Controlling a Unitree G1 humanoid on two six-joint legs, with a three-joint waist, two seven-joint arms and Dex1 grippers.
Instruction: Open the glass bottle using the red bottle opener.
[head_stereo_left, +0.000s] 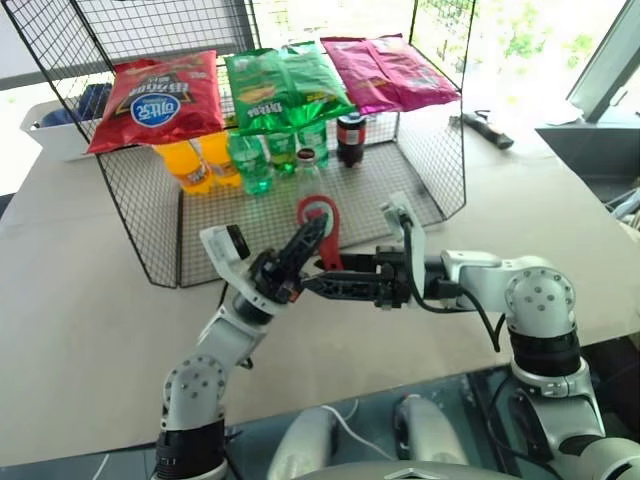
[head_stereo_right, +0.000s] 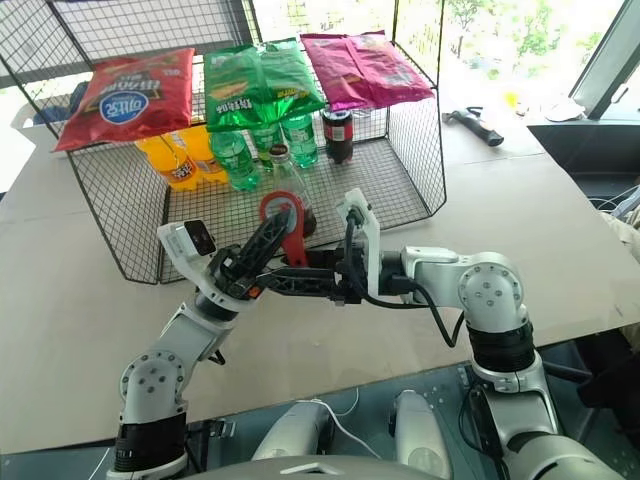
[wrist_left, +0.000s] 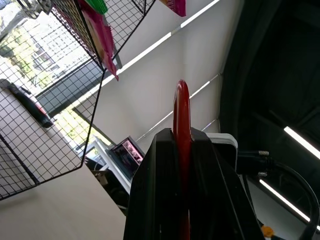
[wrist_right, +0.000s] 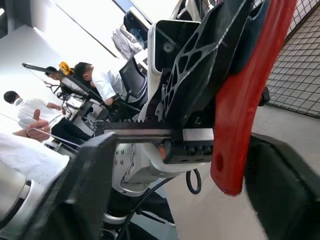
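In the left eye view, the red bottle opener (head_stereo_left: 320, 222) is clamped upright in the left gripper (head_stereo_left: 308, 240), with the glass bottle (head_stereo_left: 309, 176) standing behind in the wire basket.

In the right wrist view, the right gripper's fingers (wrist_right: 287, 185) stand parted around the opener's handle; they should be closed squarely before release.

The red bottle opener (head_stereo_left: 320, 222) hides most of the glass bottle (head_stereo_left: 309, 166) behind it, leaving only the neck and cap clear. The opener's head is between the left gripper's (head_stereo_left: 312, 238) jaws. Whether the right gripper (head_stereo_left: 318, 283) touches the handle cannot be told.
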